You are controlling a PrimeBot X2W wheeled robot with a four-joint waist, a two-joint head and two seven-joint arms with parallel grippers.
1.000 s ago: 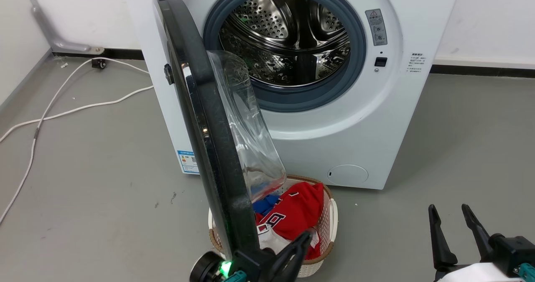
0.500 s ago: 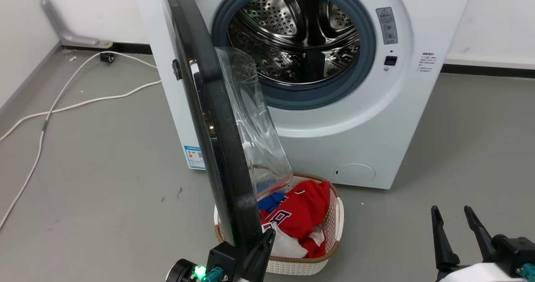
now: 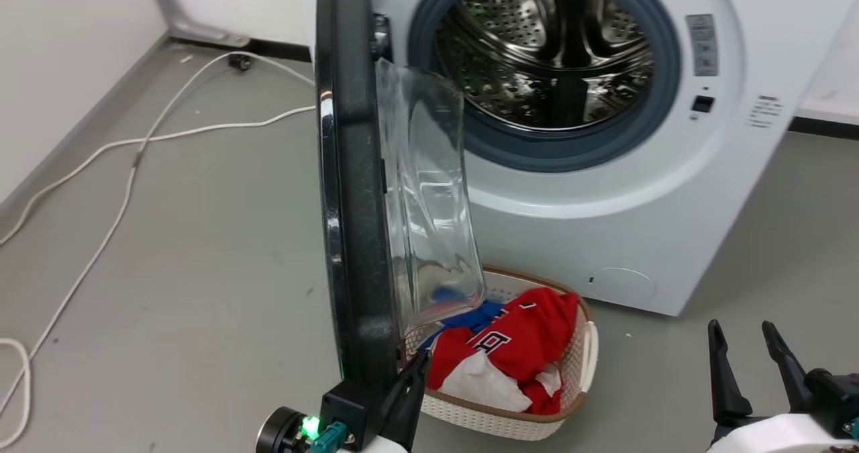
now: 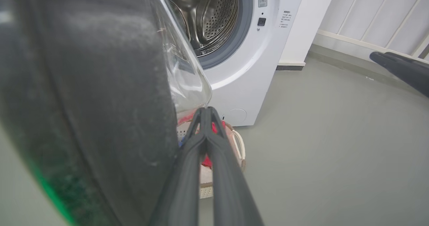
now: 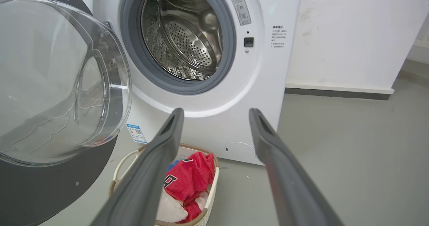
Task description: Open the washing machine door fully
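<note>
The left claw (image 3: 413,379), clenched on nothing, lies against the inner rim of the washing machine door (image 3: 349,191) at its 6 o'clock, apparently to shove it wider. The door stands edge-on at 9 o'clock of the drum mouth (image 3: 550,50); the right claw (image 3: 739,332) idles, released. Since a second ago the head camera has shifted, and the door seems swung further off the laundry basket (image 3: 584,372).

Long dark fingers (image 5: 144,172), white forearm (image 3: 772,437), green wrist light (image 3: 309,427).

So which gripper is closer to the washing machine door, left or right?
Left. The left gripper is shut beside the lower rim of the washing machine door; the right gripper hangs open far to the right, apart from it.
</note>
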